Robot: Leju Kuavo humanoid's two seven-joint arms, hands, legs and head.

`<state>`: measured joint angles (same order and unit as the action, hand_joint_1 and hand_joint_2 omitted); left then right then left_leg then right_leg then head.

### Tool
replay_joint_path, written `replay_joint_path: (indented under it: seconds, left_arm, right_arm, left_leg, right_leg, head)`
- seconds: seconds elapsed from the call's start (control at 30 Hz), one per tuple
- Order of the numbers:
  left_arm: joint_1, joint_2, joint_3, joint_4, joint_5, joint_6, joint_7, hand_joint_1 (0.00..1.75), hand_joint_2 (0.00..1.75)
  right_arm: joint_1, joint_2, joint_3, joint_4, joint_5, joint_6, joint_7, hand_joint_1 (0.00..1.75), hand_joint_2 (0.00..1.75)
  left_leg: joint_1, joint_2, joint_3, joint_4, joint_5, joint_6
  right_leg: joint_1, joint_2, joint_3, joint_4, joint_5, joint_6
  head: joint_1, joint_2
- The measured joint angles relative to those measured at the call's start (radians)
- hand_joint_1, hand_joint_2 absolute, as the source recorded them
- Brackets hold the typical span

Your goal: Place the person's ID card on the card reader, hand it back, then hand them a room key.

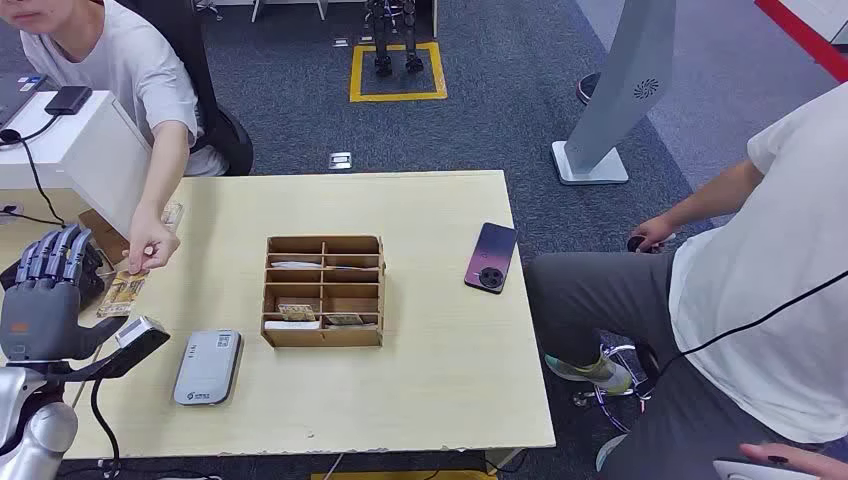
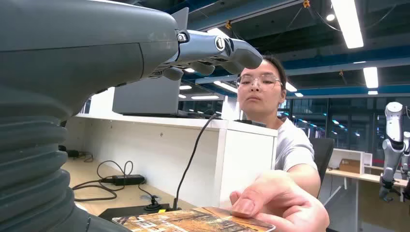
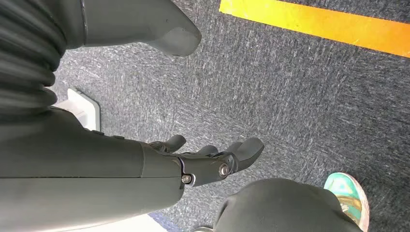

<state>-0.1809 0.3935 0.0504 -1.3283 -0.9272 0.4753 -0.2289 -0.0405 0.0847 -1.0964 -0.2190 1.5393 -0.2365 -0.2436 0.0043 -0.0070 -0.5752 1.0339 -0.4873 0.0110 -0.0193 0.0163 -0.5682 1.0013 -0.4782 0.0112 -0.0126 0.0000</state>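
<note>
**At the desk's left edge: card between person's hand and robot's left hand**

Far left on the pale wooden desk [image 1: 440, 390]: robot's grey many-fingered left hand [image 1: 45, 295], raised upright, fingers together and lightly curved, thumb out toward the desk, holding nothing. Just beside it, a person's hand [image 1: 152, 248] in a white sleeve, pinching a thin flat picture-printed card [image 1: 124, 293] at its far end. Card's long axis running roughly away from the robot, tilted slightly, near end toward the robot's hand; seen from the left wrist as a colourful flat card [image 2: 193, 221] under the person's thumb, not touching the robot's fingers [image 2: 227, 50].

Next along, one grey rounded-rectangle card reader [image 1: 207, 367] lying flat near the desk's front edge, nothing on it.

Centre: one brown wooden compartment organiser [image 1: 324, 291], divided into rows of slots. Pale flat item in each slot of the second row; two small printed cards in the front row, side by side. Other slots bare, as far as can be told.

Right of that: one dark purple-to-pink smartphone [image 1: 490, 257], face down, camera end toward the robot.

Far right: second person in a white shirt and dark trousers [image 1: 640, 300], seated beside the desk.

Right hand [image 3: 212, 162] hanging over dark carpet, fingers apart and gently curled, holding nothing.
</note>
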Motion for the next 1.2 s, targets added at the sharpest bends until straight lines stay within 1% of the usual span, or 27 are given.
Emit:
replay_joint_path:
  seconds: [0.03, 0.07, 0.1, 0.3, 0.97, 1.07, 1.2]
  left_arm:
    - [0.000, 0.000, 0.000, 0.000, 0.000, 0.000, 0.000, 1.16, 1.75]
    - [0.000, -0.001, 0.000, 0.000, 0.000, 0.000, 0.000, 1.31, 1.75]
    - [0.000, -0.002, 0.000, 0.000, 0.001, -0.001, 0.000, 1.75, 1.75]
    - [0.000, -0.004, 0.000, 0.000, 0.027, -0.044, 0.000, 1.75, 1.75]
    - [0.004, -0.005, 0.003, -0.003, 0.069, -0.053, -0.002, 1.75, 1.75]
    - [0.005, -0.006, 0.008, -0.004, 0.119, -0.071, -0.029, 1.75, 1.75]
    - [0.010, -0.016, 0.026, -0.010, 0.250, -0.127, -0.073, 1.75, 1.75]
  right_arm:
    - [0.000, 0.000, 0.000, 0.000, 0.000, 0.000, 0.000, 0.00, 1.75]
    - [0.000, 0.000, 0.000, 0.000, 0.000, 0.000, 0.000, 0.00, 1.75]
    - [0.000, 0.000, 0.000, 0.000, 0.000, 0.000, 0.001, 0.00, 1.75]
    - [0.001, 0.000, 0.002, 0.000, 0.000, -0.006, 0.003, 0.00, 1.75]
    - [0.001, 0.000, 0.004, 0.000, -0.002, -0.009, -0.002, 0.00, 1.75]
    - [0.001, 0.000, 0.004, 0.000, -0.002, -0.010, 0.000, 0.00, 1.75]
    - [0.001, 0.000, 0.004, 0.000, -0.002, -0.011, 0.000, 0.00, 1.75]
  left_leg:
    - [0.000, 0.000, 0.000, 0.000, 0.000, 0.000]
    - [0.000, 0.000, 0.000, 0.000, 0.000, 0.000]
    - [0.000, 0.000, 0.000, 0.000, 0.000, 0.000]
    - [0.000, 0.000, 0.000, 0.000, 0.000, 0.000]
    - [0.000, 0.000, 0.000, 0.000, 0.000, 0.000]
    - [0.000, 0.000, 0.000, 0.000, 0.000, 0.000]
    - [0.000, 0.000, 0.000, 0.000, 0.000, 0.000]
  right_leg:
    - [0.000, 0.000, 0.000, 0.000, 0.000, 0.000]
    - [0.000, 0.000, 0.000, 0.000, 0.000, 0.000]
    - [0.000, 0.000, 0.000, 0.000, 0.000, 0.000]
    - [0.000, 0.000, 0.000, 0.000, 0.000, 0.000]
    - [0.000, 0.000, 0.000, 0.000, 0.000, 0.000]
    - [0.000, 0.000, 0.000, 0.000, 0.000, 0.000]
    - [0.000, 0.000, 0.000, 0.000, 0.000, 0.000]
  head:
    - [0.000, 0.000]
    - [0.000, 0.000]
    - [0.000, 0.000]
    - [0.000, 0.000]
    - [0.000, 0.000]
    - [0.000, 0.000]
    - [0.000, 0.000]
